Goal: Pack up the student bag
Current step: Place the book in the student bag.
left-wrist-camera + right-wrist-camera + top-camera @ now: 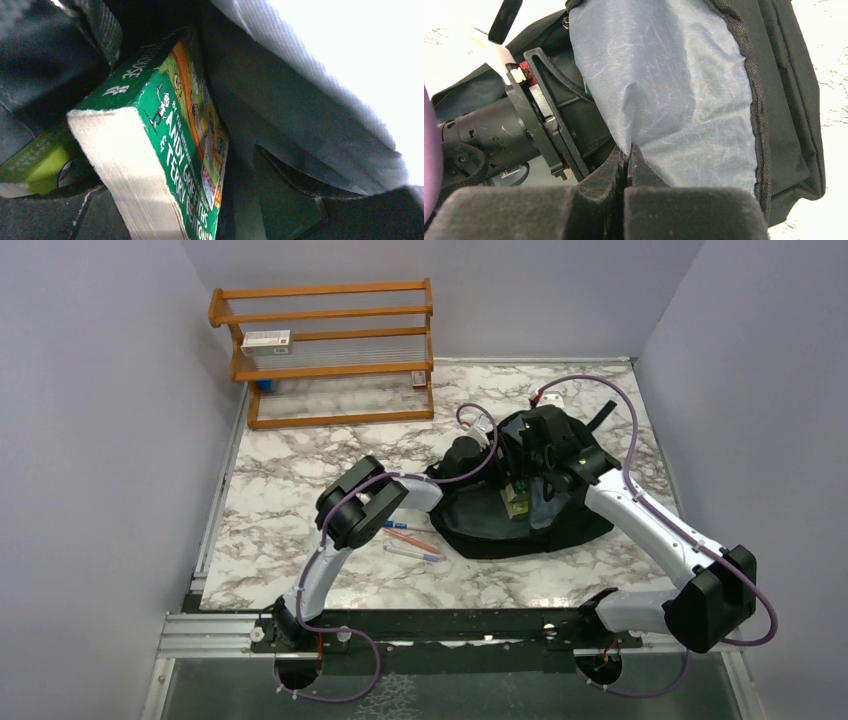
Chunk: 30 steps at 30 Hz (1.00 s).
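While the right hand (626,155) pinches the student bag's (520,530) lining (674,75), the left hand (165,170) reaches inside, spread around a green book (150,100).

The student bag (520,530) is laid on the table (290,490), right of centre in the top view. A rack (330,350) is stood at the upper left, against the back wall, and a box (266,339) is placed on an upper shelf near its left end. Pens (410,540) are laid on the table just left of the bag. Inside the bag a book (165,150) is set tilted between the fingers of the left gripper (190,195); contact cannot be told. At the bag's mouth a fold of lining is pinched in the right gripper (626,162), with the left arm's wrist seen just to its left.
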Tool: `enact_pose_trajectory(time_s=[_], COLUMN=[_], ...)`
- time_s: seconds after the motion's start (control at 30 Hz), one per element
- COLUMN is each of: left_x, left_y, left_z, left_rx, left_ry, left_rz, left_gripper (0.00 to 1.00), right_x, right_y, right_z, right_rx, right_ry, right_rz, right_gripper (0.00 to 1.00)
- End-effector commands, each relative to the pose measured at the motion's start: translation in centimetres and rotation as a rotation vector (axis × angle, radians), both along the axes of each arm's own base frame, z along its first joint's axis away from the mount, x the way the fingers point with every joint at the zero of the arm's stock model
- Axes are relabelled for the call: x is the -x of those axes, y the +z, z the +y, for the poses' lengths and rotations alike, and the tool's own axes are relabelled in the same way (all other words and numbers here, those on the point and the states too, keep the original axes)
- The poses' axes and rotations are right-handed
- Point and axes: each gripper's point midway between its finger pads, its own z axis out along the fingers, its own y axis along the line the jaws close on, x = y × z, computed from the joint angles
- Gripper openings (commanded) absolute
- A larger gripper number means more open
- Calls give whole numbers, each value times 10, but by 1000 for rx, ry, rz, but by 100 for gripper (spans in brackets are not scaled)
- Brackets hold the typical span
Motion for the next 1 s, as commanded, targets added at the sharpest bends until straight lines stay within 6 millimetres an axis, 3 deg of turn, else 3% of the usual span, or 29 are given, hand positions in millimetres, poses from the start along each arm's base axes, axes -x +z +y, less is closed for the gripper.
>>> enact_pose_trajectory(time_s=[0.0, 0.53, 0.97], left_x=[13, 20, 27], left_y=[28, 3, 11], left_z=[3, 33, 68], left_rx=[-39, -259, -437], left_ry=[-44, -63, -70], left_rz=[-74, -78, -155], left_gripper=[72, 77, 78], right_x=[-5, -3, 1], right_y=[14, 13, 4], right_z=[-9, -13, -14], right_rx=[11, 35, 44], right_ry=[-38, -41, -30], right_rz=[-64, -65, -38], right_gripper=[1, 1, 1])
